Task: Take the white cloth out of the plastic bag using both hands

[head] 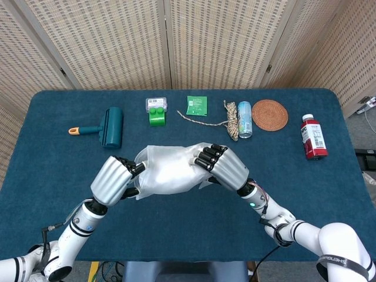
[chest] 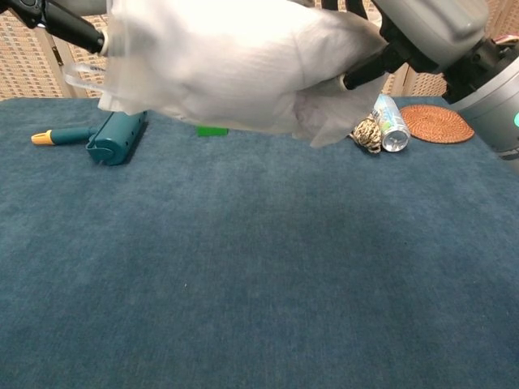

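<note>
Cloth (head: 167, 170) sits bundled inside the clear bag (chest: 85, 79), and we hold the whole bundle up off the blue counter (head: 188, 226), above its middle. Our left hand (head: 113, 181) grips the bag's left end, its dark fingers (head: 134, 168) curled onto the plastic. Our right hand (head: 226, 167) clamps the right end, its fingers (head: 207, 156) pressed into the white fabric. From the chest view the bundle hangs clear of the counter, with a loose corner of white sagging at its lower right and a see-through flap of bag trailing at the left. We cannot tell how much of the cloth lies outside the plastic.

Along the far side of the counter lies a row of other things. At the left is a teal lint roller (head: 110, 126) with an orange-tipped handle. Next come a green block (head: 156, 115) with a small clear box just behind it, then a green packet (head: 197, 105). A hank of rope (head: 230, 120) lies beside a can (head: 244, 119) on its side, the two touching or nearly so. A round woven coaster (head: 269, 114) lies just right of the can. A red bottle (head: 313, 137) lies on its side well apart, near the right edge.
</note>
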`<state>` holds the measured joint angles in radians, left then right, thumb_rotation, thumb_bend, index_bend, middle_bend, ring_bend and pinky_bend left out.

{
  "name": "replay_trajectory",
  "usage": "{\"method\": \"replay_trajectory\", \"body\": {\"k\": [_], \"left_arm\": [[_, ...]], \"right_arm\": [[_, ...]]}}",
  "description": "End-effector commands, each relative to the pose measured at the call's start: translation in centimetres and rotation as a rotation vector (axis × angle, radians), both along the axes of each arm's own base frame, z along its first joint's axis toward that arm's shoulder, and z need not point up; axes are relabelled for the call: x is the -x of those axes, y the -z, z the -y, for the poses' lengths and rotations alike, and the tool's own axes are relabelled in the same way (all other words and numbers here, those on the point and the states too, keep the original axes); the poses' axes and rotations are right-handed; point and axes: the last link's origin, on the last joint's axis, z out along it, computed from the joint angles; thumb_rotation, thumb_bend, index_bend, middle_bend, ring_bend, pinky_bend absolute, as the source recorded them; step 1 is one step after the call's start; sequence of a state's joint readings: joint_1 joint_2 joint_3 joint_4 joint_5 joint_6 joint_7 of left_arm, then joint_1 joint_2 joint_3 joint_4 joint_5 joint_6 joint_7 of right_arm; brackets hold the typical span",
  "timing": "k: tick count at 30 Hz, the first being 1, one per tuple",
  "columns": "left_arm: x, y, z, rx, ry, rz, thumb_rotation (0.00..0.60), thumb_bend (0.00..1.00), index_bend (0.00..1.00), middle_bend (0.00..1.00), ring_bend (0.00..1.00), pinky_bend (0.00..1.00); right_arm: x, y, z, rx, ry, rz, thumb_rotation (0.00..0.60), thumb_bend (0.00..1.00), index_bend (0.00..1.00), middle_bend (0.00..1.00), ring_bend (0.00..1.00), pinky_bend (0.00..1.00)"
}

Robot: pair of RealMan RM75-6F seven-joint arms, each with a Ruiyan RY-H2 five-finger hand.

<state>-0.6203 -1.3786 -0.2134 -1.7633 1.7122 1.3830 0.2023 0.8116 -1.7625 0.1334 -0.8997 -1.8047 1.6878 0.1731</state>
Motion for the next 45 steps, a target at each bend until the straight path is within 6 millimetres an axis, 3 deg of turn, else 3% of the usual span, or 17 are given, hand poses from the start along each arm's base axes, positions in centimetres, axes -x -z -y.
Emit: {"method": "replay_trajectory", "body": {"k": [1, 11, 21, 25, 28, 32, 35, 36, 39, 45], "left_arm": [[0.0, 0.0, 0.0, 0.002, 0.0, -0.002, 0.6, 0.45, 0.45, 1.0, 0.91, 1.0], [-0.1, 0.2, 0.1, 0.011, -0.005, 0.0, 0.6, 0.68, 0.46, 1.0, 0.92, 1.0], [0.1, 0.5, 0.3, 0.011, -0.018, 0.004, 0.6, 0.68, 0.56, 1.0, 0.92, 1.0], [0.2, 0.7, 0.3, 0.017, -0.025, 0.003, 0.6, 0.68, 0.57, 1.0, 0.92, 1.0], [0.3, 0.8, 0.2, 0.024, -0.031, 0.003, 0.6, 0.68, 0.58, 1.0, 0.92, 1.0], [0.4, 1.1, 0.3, 0.038, -0.04, -0.003, 0.6, 0.68, 0.59, 1.0, 0.93, 1.0], [0.5, 1.4, 0.4, 0.048, -0.044, -0.01, 0.6, 0.69, 0.6, 1.0, 0.93, 1.0], [0.5, 1.5, 0.4, 0.05, -0.045, -0.011, 0.6, 0.69, 0.6, 1.0, 0.93, 1.0], [0.5, 1.7, 0.5, 0.058, -0.048, -0.013, 0.6, 0.69, 0.6, 1.0, 0.93, 1.0], [0.7, 2.0, 0.5, 0.065, -0.056, -0.019, 0.6, 0.69, 0.61, 1.0, 0.93, 1.0]], "right_arm": [[0.0, 0.0, 0.0, 0.0, 0.0, 0.0, 0.6, 0.55, 0.57, 0.67, 0.64, 0.72], [0.0, 0.0, 0.0, 0.0, 0.0, 0.0, 0.6, 0.55, 0.57, 0.67, 0.64, 0.72], [0.1, 0.4, 0.2, -0.01, 0.015, -0.015, 0.6, 0.54, 0.57, 0.65, 0.62, 0.72], [0.3, 0.6, 0.4, -0.024, 0.035, -0.037, 0.6, 0.49, 0.56, 0.61, 0.59, 0.72], [0.5, 0.7, 0.5, -0.04, 0.052, -0.042, 0.6, 0.43, 0.5, 0.57, 0.56, 0.72], [0.8, 0.9, 0.7, -0.061, 0.083, -0.062, 0.6, 0.27, 0.4, 0.51, 0.51, 0.7], [1.3, 1.1, 0.9, -0.087, 0.127, -0.106, 0.6, 0.03, 0.19, 0.37, 0.41, 0.66], [1.4, 1.2, 1.0, -0.097, 0.142, -0.117, 0.6, 0.0, 0.12, 0.32, 0.37, 0.64], [1.6, 1.2, 1.1, -0.123, 0.178, -0.137, 0.6, 0.0, 0.02, 0.22, 0.3, 0.6], [2.0, 1.2, 1.2, -0.135, 0.216, -0.154, 0.6, 0.0, 0.0, 0.2, 0.26, 0.58]]}}
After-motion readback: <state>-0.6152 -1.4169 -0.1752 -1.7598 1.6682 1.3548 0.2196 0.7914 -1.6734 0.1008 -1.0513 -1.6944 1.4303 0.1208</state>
